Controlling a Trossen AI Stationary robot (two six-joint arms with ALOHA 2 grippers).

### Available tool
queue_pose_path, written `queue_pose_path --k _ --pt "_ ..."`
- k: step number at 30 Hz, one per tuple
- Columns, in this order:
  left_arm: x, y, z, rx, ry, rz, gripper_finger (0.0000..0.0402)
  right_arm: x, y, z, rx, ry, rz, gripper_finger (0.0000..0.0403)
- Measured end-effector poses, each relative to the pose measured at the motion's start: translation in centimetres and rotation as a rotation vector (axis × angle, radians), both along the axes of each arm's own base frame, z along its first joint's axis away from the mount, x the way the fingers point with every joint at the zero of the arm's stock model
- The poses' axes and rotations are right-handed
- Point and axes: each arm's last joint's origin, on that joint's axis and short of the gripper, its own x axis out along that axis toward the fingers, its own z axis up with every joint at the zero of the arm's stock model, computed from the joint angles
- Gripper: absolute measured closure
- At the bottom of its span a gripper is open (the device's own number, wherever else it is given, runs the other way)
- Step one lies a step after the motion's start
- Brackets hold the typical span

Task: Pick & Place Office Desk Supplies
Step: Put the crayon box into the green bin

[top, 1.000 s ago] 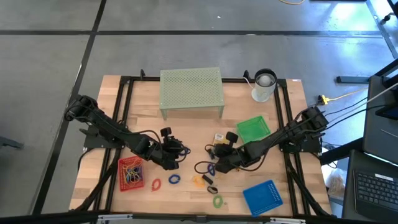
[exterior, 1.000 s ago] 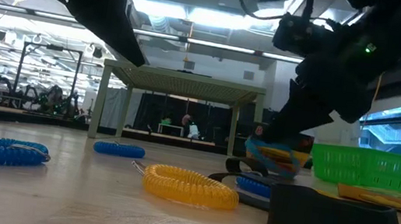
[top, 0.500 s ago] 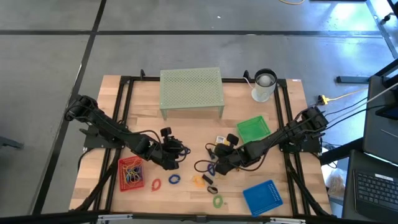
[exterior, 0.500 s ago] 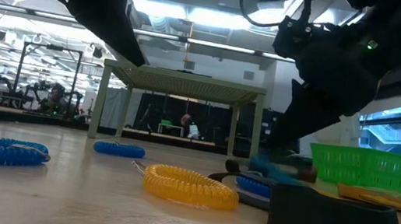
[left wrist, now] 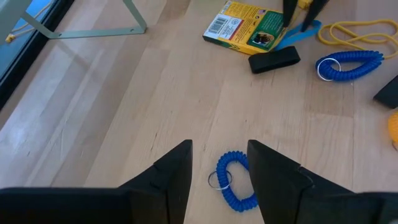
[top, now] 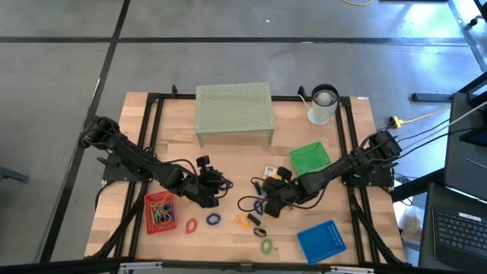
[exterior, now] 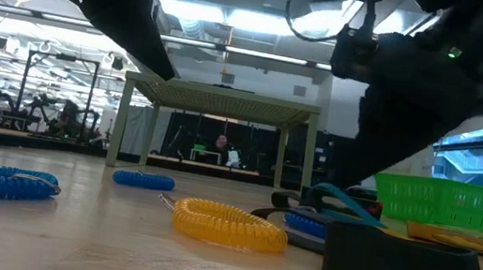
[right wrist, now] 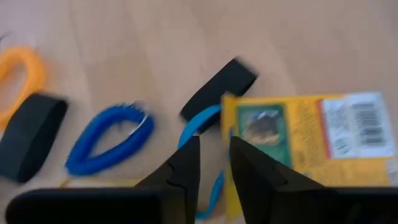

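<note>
A yellow box lies flat on the table with a light-blue band and a black band beside it. My right gripper hangs over them, open, one finger on either side of the light-blue band. A blue coil ring lies flat on the wood. My left gripper hovers open above it, touching nothing. In the high view the right gripper is mid-table and the left gripper is to its left. My right gripper comes from above at a slant, with the light-blue band running between its fingers. The band lies on the table. I cannot tell whether the fingers touch it.
A red tray holds several rings at the near left. A green tray and a blue tray sit on the right. The mesh riser and a mug stand at the far edge. Loose red, orange and green rings lie near the front.
My right gripper has opened and rolled at the wrist while shifting slightly down and sideways. The light-blue band, held just above the table a second ago, has dropped and now lies on the wood.
</note>
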Motion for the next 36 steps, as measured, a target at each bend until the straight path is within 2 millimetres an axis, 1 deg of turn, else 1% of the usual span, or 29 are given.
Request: queue_pose_path --k 4,8,12,20,26,29,31,36 --pt "0.0 0.0 0.0 0.000 0.000 0.000 0.0254 -0.4 0.4 -0.1 -0.013 0.024 0.019 0.0286" --pt "0.0 0.0 0.0 0.000 0.000 0.000 0.0254 -0.9 0.4 -0.2 -0.066 0.046 0.012 0.0262" --pt "0.0 0.0 0.0 0.000 0.000 0.000 0.0254 -1.0 0.3 -0.3 -0.084 0.060 0.010 0.0245" --pt "0.0 0.0 0.0 0.000 0.000 0.000 0.0254 -1.2 0.2 -0.5 -0.117 0.081 -0.001 0.0241" --pt "0.0 0.0 0.0 0.000 0.000 0.000 0.0254 -1.1 0.2 -1.8 -0.142 0.117 -0.006 0.0241" --pt "0.0 0.0 0.0 0.000 0.000 0.000 0.0254 -1.0 0.2 -2.1 -0.152 0.111 -0.028 0.0245" --pt "0.0 0.0 0.0 0.000 0.000 0.000 0.0254 -1.0 0.2 -2.2 -0.153 0.112 -0.030 0.0257" --pt "0.0 0.0 0.0 0.000 0.000 0.000 0.0254 -1.1 0.1 -2.1 -0.161 0.112 -0.033 0.0313"
